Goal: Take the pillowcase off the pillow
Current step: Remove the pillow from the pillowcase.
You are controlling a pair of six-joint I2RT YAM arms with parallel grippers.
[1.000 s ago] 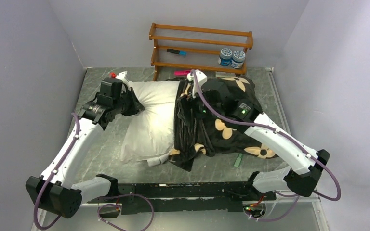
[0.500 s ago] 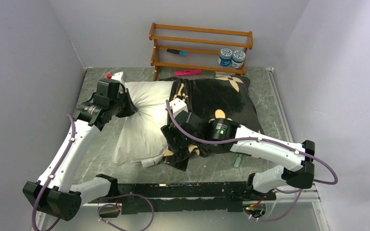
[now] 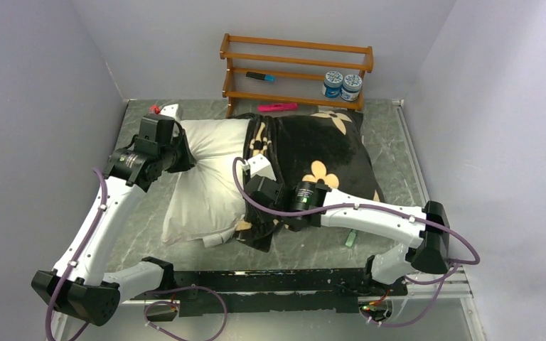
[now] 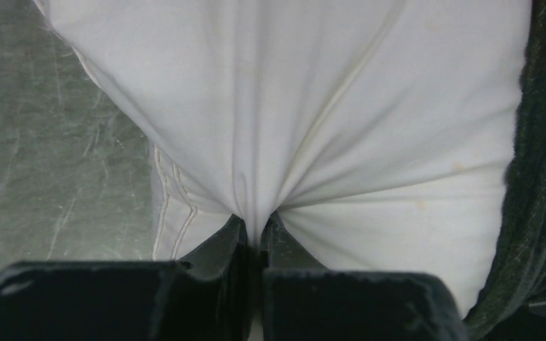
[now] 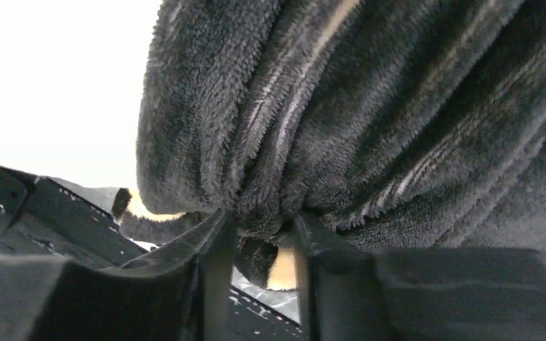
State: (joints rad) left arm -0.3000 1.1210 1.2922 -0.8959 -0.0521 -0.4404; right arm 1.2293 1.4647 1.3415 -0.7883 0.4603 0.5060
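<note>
The white pillow (image 3: 202, 185) lies on the marble table, its right half inside the black flowered pillowcase (image 3: 313, 145). My left gripper (image 3: 188, 153) is at the pillow's far-left part. In the left wrist view that gripper (image 4: 258, 224) is shut on a pinch of the white pillow (image 4: 313, 106) cloth, with the pillowcase (image 4: 540, 177) edge at the right. My right gripper (image 3: 252, 202) sits low at the pillowcase's bunched open edge near the front. In the right wrist view this gripper (image 5: 261, 226) is closing on a fold of black plush pillowcase (image 5: 370, 106), with the white pillow (image 5: 57, 78) behind.
A wooden rack (image 3: 295, 71) stands at the back with a marker (image 3: 260, 76) and two jars (image 3: 342, 84) on it. A pink marker (image 3: 277, 107) lies before it. A small green item (image 3: 351, 237) lies near the front right. Walls close in left and right.
My right arm swung from the pillowcase's far side down to its near open edge, and its jaws are closing on the plush. The left arm drew the pillow slightly left.
</note>
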